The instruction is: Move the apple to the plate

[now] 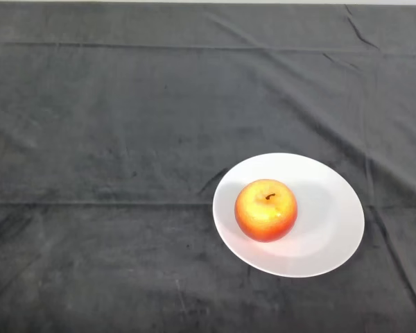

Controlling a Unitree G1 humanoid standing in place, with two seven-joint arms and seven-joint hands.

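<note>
On the dark cloth [125, 139] covering the table, right of centre from my head camera, 1 red-and-yellow apple [265, 209] sits upright on the white plate [333, 229], stem up, slightly left of the plate's middle. Creases run across the cloth. I can see no hand from here, so its state is unknown to me.

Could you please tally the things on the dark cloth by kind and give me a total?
Round red and yellow apple, sitting stem up on the plate: 1
Round white plate, lying on the dark cloth: 1
Total: 2
</note>
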